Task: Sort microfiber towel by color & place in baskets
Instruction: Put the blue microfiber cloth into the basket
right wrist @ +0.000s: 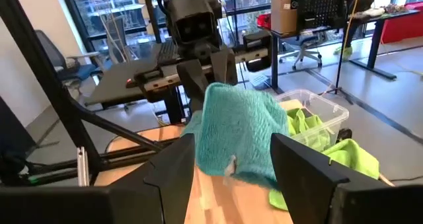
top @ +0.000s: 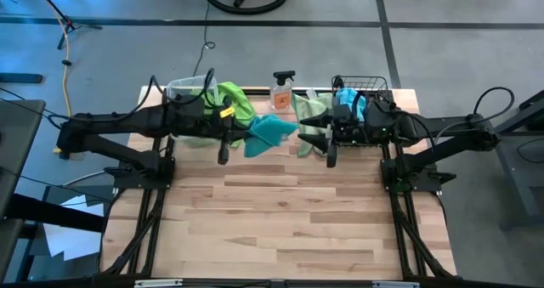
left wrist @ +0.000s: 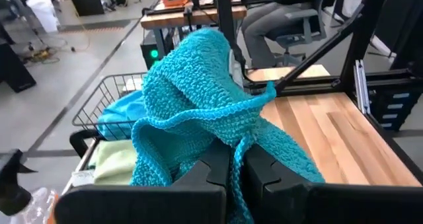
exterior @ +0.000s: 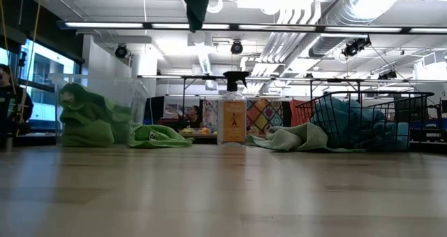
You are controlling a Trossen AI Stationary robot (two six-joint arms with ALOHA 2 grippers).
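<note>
Holding a sky blue towel [top: 270, 133] above the table [top: 280, 220], my left gripper [left wrist: 236, 168] has its fingers pressed together on the cloth, which hangs down between the two arms. My right gripper [right wrist: 231, 161] is just beside it, fingers spread and empty. The clear plastic tub [top: 189, 90] at the back left contains lime green towels [exterior: 87, 121], and another green one [exterior: 159, 135] lies beside it. The black wire basket [exterior: 370, 118] at the back right contains blue towels. The spray bottle [exterior: 232, 115] stands between them, near a pale green towel [exterior: 297, 138].
</note>
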